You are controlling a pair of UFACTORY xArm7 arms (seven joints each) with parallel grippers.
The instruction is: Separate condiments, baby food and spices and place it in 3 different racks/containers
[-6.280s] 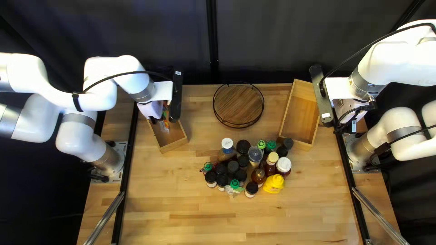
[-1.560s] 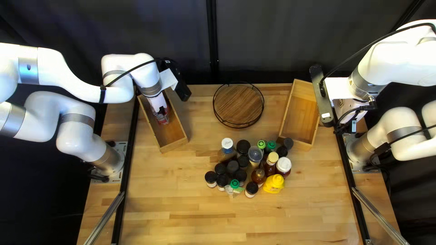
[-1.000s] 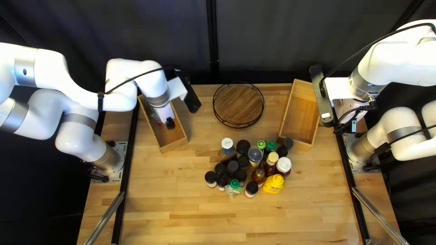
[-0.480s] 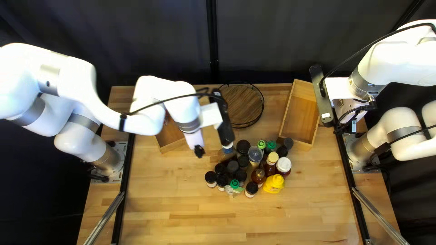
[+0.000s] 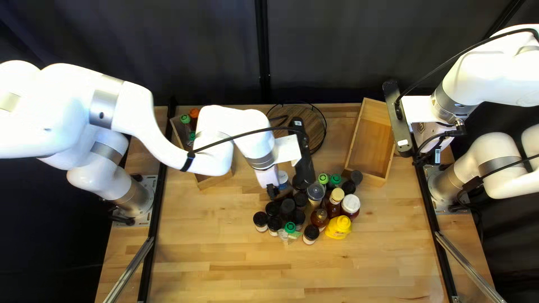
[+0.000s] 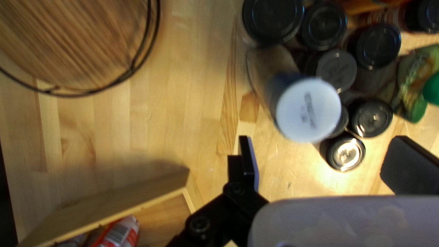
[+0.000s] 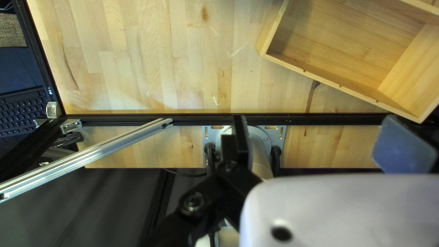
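Black-lidded jars (image 5: 260, 220), yellow bottle (image 5: 338, 226): clustered on the round rack's (image 5: 316, 127) near side | green-capped bottle (image 5: 185, 119): in the box (image 5: 212, 181) left of it | our left gripper (image 5: 273, 193): near side, spread wide, holding nothing | our right gripper (image 5: 420, 160): right of it, spread wide, holding nothing.

Left gripper (image 5: 273, 192), right gripper (image 5: 420, 160) both open

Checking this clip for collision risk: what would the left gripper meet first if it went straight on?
The left gripper would probably meet the white-capped bottle first. Depth is unclear, though: it might pass beside it toward the small dark-lidded jar.
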